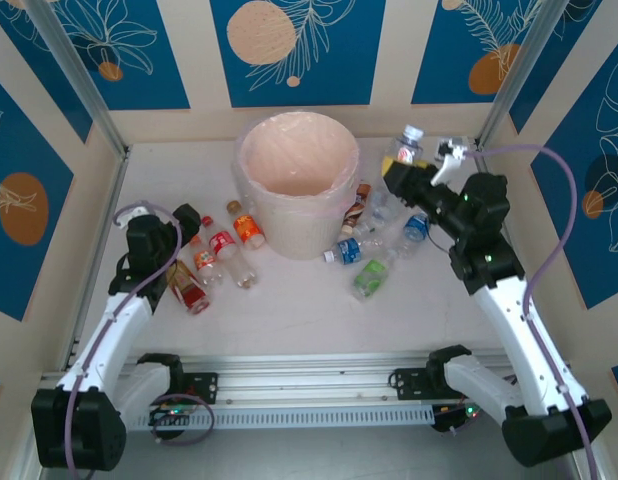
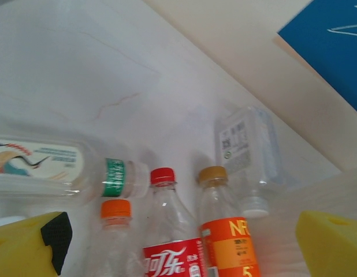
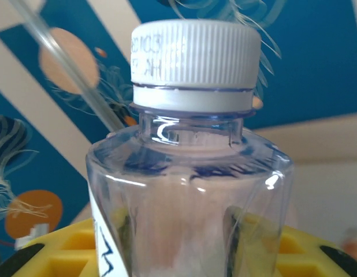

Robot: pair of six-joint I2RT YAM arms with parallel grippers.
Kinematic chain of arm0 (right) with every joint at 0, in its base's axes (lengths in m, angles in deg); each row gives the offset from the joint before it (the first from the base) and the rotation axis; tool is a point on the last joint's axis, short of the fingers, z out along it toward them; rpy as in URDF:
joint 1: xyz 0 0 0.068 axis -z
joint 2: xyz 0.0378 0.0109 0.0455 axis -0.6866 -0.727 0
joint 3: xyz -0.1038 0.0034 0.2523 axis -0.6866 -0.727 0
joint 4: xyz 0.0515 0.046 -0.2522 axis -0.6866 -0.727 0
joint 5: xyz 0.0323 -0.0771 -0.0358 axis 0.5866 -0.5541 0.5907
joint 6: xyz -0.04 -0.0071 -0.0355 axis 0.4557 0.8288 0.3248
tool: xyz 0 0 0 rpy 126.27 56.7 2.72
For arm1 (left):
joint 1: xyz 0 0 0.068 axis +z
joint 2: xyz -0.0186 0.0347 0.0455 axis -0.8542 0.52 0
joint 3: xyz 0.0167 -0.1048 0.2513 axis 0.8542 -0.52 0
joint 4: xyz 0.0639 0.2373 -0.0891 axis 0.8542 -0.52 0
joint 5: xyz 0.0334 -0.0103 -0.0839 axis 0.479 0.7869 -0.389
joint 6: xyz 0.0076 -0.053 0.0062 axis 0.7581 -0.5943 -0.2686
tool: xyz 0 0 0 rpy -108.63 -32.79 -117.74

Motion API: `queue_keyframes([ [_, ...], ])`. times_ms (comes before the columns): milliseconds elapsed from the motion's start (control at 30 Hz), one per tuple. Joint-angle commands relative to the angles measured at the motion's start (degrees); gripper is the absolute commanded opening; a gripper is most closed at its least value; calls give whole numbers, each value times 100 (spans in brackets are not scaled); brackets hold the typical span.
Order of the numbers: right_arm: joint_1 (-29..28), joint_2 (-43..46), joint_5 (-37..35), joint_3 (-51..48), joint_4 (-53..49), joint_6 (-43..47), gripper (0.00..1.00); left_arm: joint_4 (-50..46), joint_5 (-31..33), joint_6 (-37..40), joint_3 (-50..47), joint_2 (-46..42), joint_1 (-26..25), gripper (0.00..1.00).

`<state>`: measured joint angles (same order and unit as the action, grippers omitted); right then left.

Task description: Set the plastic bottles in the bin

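**A:** What does the overhead view show?

**B:** A pale pink bin stands in the middle of the table. The right gripper is raised just right of the rim, pinching a white-capped bottle. Loose bottles lie on the table on both sides of the bin. The left gripper hovers near those on the left.

**A:** And the left wrist view?

**B:** Its yellow fingers are spread wide and hold nothing. Between them, a red-capped bottle and a gold-capped bottle lie side by side.

**A:** The right wrist?

**B:** The white-capped bottle appears very close, upright. Yellow pads clamp its clear body below the shoulder.

**A:** How should the drop go?

**B:** My judgement: carry the bottle left until it is fully over the opening, not merely above the rim, and only then release. It looks light and could bounce off the edge. Staying clear of the thin liner should avoid a snag.
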<state>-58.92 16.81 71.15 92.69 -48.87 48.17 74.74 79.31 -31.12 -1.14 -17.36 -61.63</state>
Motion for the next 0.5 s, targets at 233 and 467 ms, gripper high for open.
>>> queue_keyframes([
  [233,-872,-2539,-39,2362,519,1303,31,-841,-495,257,458,132,77,100],
  [467,-1463,-4216,-1295,4143,-775,2480,31,-1003,-360,193,382,-79,77,100],
])
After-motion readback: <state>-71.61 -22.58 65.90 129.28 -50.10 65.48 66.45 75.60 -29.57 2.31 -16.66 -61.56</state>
